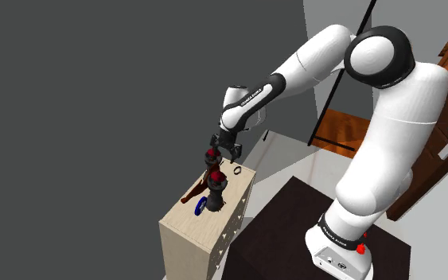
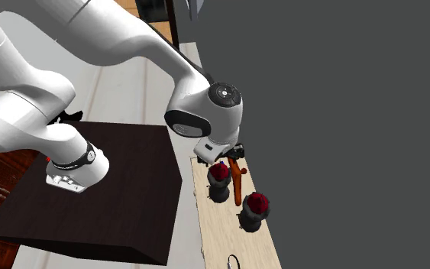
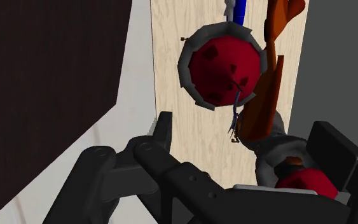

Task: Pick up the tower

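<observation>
Black fingers of the gripper stood wide apart, clasping nothing, as the hand hung over a pale wooden cabinet. Low between them, close against one finger, showed the red cap of the tower; whether that finger touched it I could not tell. The tower stood upright on the cabinet top, on the side by the grey wall. A second tower, dark with the same red cap, stood upright nearer the cabinet's front edge, and an orange-brown object lay between the two. Just beyond the second tower lay a blue thing, and a small black ring sat at the cabinet's other end. The white arm reached over from its dark stand.
</observation>
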